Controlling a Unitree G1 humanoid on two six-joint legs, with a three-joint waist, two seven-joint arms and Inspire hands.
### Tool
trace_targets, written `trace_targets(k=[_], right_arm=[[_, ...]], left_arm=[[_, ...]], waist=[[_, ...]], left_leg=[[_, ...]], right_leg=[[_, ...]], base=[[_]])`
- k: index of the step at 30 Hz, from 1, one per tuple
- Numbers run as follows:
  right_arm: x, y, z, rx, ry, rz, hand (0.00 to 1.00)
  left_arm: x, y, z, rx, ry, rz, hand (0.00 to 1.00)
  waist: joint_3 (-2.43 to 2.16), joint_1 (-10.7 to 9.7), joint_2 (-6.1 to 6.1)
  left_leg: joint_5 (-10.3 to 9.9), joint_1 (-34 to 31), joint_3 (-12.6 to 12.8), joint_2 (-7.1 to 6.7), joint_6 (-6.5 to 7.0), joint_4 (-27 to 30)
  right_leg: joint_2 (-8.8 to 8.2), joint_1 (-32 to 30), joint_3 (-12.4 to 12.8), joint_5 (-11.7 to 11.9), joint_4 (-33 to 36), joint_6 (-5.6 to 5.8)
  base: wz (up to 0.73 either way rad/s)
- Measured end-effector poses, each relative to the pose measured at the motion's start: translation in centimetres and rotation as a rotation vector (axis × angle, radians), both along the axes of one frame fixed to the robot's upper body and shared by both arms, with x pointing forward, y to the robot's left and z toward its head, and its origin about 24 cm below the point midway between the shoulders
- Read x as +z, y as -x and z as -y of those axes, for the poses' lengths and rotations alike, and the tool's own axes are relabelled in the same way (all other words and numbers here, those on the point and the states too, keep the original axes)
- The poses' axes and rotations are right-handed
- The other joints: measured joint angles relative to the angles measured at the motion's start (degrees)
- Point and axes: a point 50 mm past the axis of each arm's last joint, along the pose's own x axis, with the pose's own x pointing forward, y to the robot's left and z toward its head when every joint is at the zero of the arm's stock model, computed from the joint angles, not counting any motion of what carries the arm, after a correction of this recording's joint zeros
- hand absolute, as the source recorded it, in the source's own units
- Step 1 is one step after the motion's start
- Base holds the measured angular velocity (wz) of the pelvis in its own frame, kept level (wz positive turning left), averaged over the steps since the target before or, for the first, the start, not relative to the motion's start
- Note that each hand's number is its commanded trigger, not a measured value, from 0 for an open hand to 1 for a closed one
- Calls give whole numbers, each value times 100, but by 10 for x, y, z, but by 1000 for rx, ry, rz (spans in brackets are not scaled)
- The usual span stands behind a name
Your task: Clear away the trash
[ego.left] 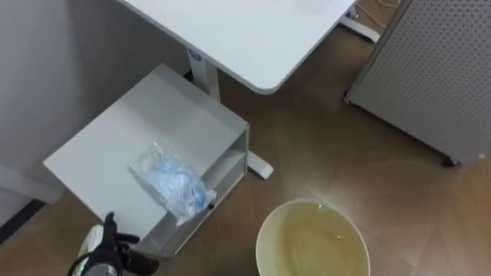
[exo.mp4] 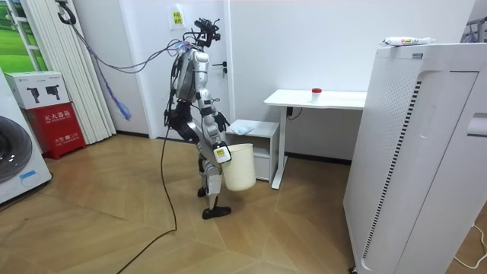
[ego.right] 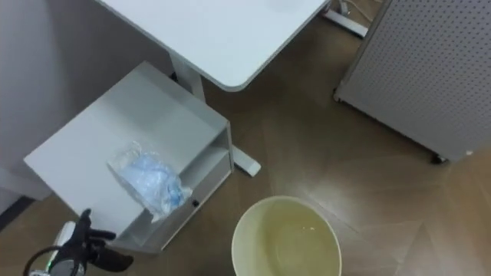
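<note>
The crumpled plastic bag (ego.left: 170,182) lies on the small white cabinet (ego.left: 100,146), near its edge. It looks light, soft and slippery, so pinching a bunched fold seems best. The left hand (ego.left: 111,244) is close by, fingers loose. The right hand (exo.mp4: 221,154) is at the bucket (ego.left: 313,239).

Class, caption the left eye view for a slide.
Crumpled plastic bag on the low cabinet, left hand below it, bucket alongside.

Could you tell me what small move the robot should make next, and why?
Probably reach the left hand forward to the crumpled blue plastic bag. The bag lies untouched on the low white cabinet just beyond that hand, and the empty bucket is ready on the robot's right.
</note>
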Motion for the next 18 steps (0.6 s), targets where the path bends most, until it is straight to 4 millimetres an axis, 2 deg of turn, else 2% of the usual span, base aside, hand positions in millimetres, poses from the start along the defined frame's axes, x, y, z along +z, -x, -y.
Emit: trace_targets(k=[3, 12, 18], right_arm=[[1, -2, -2, -3, -9, 19, 100], [1, -3, -6, 1, -30, 35, 100], [1, -4, -8, 10, -35, 45, 100]], left_arm=[[4, -1, -7, 50, 3, 25, 0], [9, -4, -12, 85, -25, 54, 0], [11, -5, -14, 106, -47, 71, 0]], waist=[[0, -82, -10], [-10, -187, -46], [-9, -230, -48]], left_leg=[[8, -153, -9, 49, -13, 87], [39, -348, -183, 41, -63, 232], [7, -446, -318, 44, -16, 385]], right_leg=[[5, -148, -41, 8, 79, -26], [0, -273, -170, -50, 261, -85], [-4, -297, -277, -198, 434, -112]], base=[[-4], [6], [10]])
